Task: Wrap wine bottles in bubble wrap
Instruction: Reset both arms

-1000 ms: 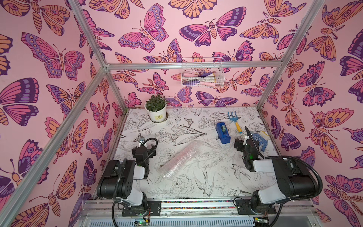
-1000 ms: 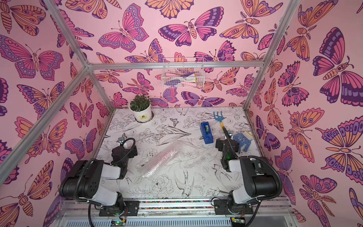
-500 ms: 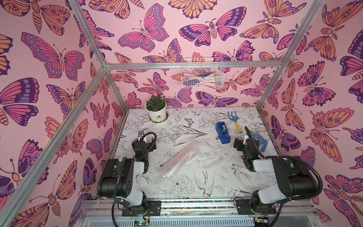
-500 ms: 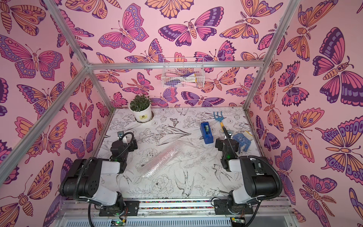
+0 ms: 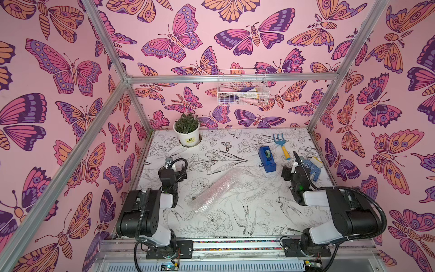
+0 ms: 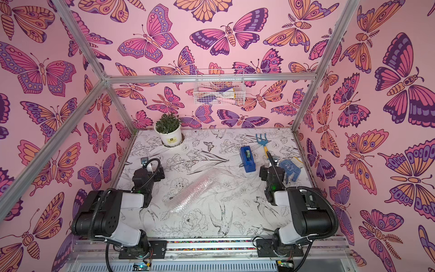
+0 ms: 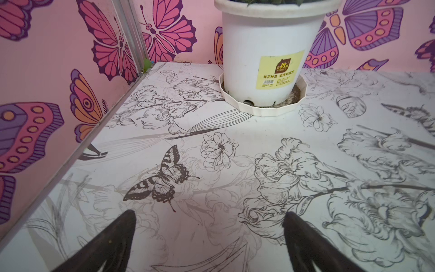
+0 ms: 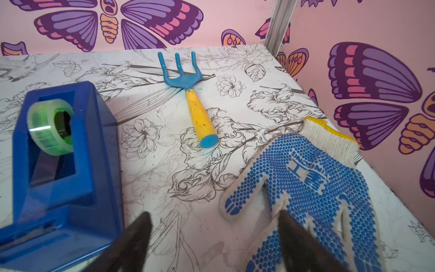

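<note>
Left gripper point(image 7: 208, 219) has moved farther toward the plant pot point(image 7: 266, 51), jaws wide, empty. Right gripper point(image 8: 213, 216) is also apart and empty, between glove point(image 8: 313, 179) and tape dispenser point(image 8: 63, 169). Rolled bubble wrap point(image 5: 219, 190) lies mid-tabletop point(image 5: 259, 212), untouched; bottle not discernible.

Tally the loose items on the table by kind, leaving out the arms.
Bubble wrap roll: 1 (contents not visible)
Tape dispenser: 1
Hand rake: 1
Work glove: 1
Potted plant: 1
Total: 5
</note>
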Controlling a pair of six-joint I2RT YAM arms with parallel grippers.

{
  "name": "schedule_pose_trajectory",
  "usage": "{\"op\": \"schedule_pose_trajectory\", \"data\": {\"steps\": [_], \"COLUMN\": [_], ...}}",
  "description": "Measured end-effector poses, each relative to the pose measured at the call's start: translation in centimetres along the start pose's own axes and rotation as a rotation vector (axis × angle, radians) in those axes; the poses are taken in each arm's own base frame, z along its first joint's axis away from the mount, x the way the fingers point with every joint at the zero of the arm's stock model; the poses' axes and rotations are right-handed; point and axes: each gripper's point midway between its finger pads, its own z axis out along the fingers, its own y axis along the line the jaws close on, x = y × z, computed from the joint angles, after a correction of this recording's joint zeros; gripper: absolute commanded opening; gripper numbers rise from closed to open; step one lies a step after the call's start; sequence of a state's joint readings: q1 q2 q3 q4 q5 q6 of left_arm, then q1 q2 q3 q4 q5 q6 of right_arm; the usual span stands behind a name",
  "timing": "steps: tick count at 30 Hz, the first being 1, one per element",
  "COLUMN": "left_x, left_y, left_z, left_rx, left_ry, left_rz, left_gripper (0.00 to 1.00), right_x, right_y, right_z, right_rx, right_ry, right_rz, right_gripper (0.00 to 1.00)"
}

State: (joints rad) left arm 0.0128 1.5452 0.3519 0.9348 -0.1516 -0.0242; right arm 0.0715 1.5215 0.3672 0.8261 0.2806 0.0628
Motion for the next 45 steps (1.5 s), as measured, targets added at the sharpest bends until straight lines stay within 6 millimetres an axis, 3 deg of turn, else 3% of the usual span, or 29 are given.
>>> {"op": "schedule_pose_trajectory", "data": {"steps": [4, 5, 6, 7, 8, 9, 33, 38, 45], "left_x": [0.0, 0.0, 0.0, 0.0, 0.0, 0.0, 0.0, 1.0, 0.2], "left_y": [0.0, 0.0, 0.0, 0.0, -0.1, 0.0, -0.8, -1.5, -2.1], "left_z": [0.0, 0.0, 0.0, 0.0, 0.0, 0.0, -0.1, -0.6, -0.2], "left_rx": [0.002, 0.002, 0.002, 0.002, 0.003, 0.003, 0.036, 0.087, 0.117], "left_ry": [0.0, 0.0, 0.0, 0.0, 0.0, 0.0, -0.007, 0.008, 0.0], "left_rz": [0.0, 0.002, 0.004, 0.004, 0.004, 0.003, 0.02, 0.044, 0.05], "left_gripper": [0.0, 0.18, 0.43, 0.72, 0.9, 0.99, 0.99, 0.99, 1.0], "right_x": [0.0, 0.0, 0.0, 0.0, 0.0, -0.1, -0.1, -0.1, 0.0], "right_y": [-0.1, 0.0, 0.0, 0.0, 0.0, 0.0, 0.0, 0.0, -0.1], "right_z": [0.0, 0.1, 0.1, 0.1, 0.1, 0.1, 0.1, 0.1, 0.1], "right_rx": [-0.004, -0.006, -0.007, -0.007, -0.007, -0.008, -0.008, -0.008, -0.006], "right_ry": [0.001, 0.001, 0.001, 0.001, 0.0, 0.0, 0.0, 0.0, 0.001], "right_rz": [0.006, 0.007, 0.006, 0.006, 0.01, 0.01, 0.008, 0.008, 0.01], "right_gripper": [0.0, 0.0, 0.0, 0.19, 0.76, 0.99, 0.99, 0.99, 0.99]}}
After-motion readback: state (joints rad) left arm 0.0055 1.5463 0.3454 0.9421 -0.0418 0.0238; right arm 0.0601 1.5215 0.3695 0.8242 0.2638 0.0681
